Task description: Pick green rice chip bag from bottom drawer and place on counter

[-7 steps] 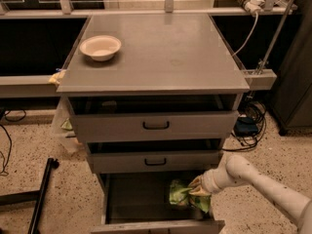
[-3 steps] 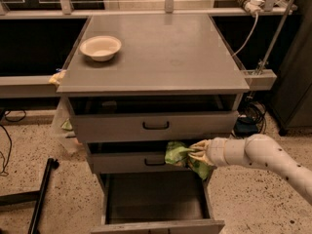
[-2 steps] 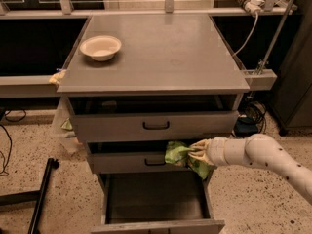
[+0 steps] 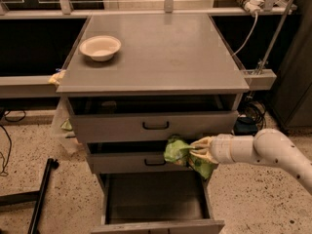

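Note:
My gripper [image 4: 195, 151] is shut on the green rice chip bag [image 4: 179, 152], a crumpled bright green foil bag. It holds the bag in the air in front of the middle drawer [image 4: 146, 161], above the open bottom drawer [image 4: 155, 199]. The bottom drawer's grey floor shows nothing on it. The white arm comes in from the right. The counter [image 4: 165, 52] is the flat grey cabinet top above and behind the bag.
A white bowl [image 4: 100, 47] sits on the counter's far left. The top drawer [image 4: 155, 125] and middle drawer stand slightly open. A black stand leg [image 4: 41, 198] lies on the floor at left. Cables and a rail [image 4: 261, 77] are at right.
The gripper has lifted the green bag out of the bottom drawer to the height of the middle drawer. Over the last second it has been moving.

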